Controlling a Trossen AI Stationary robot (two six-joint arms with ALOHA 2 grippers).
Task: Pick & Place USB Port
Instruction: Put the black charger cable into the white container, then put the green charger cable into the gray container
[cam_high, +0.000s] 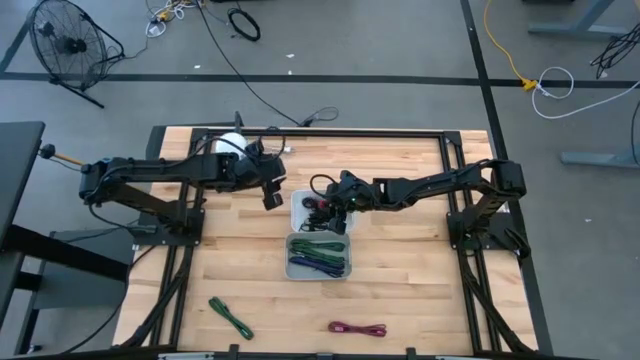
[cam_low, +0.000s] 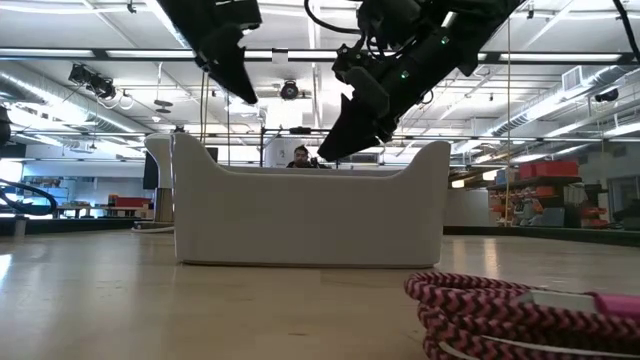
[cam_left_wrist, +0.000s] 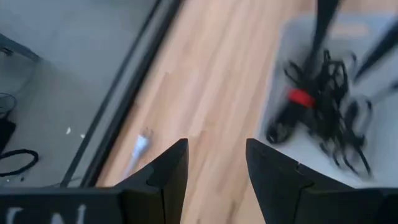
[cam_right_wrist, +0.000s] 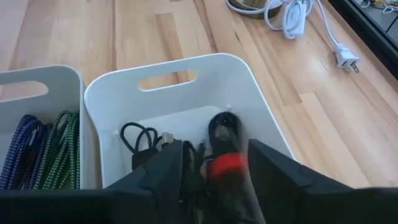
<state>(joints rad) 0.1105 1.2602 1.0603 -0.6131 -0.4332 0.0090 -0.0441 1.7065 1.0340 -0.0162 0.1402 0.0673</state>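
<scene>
Two white bins stand mid-table. At the far bin (cam_high: 300, 200) is a black corded bundle with a red band (cam_left_wrist: 303, 98), the USB port as far as I can tell, above other black cords (cam_right_wrist: 140, 140). My right gripper (cam_right_wrist: 216, 149) hangs open just above this bin, slanting down, its fingers on either side of the banded bundle (cam_right_wrist: 224, 167). My left gripper (cam_left_wrist: 216, 163) is open with nothing between its fingers. It hovers over bare wood left of the far bin (cam_high: 272, 196). The near bin (cam_high: 290, 258) holds blue and green cables (cam_right_wrist: 43, 146). My right gripper's open fingers (cam_left_wrist: 320, 28) stand on either side of the black bundle's red-banded part, which is blurred. I cannot tell whether they touch it. The bundle is above the far bin's floor.
A green cable (cam_high: 230, 317) and a pink braided cable (cam_high: 357, 328) lie near the table's front edge. A white power cord with a plug (cam_right_wrist: 292, 18) lies at the far side, and a white round object (cam_high: 232, 143) sits by the left arm. A person (cam_low: 300, 157) shows far behind the table.
</scene>
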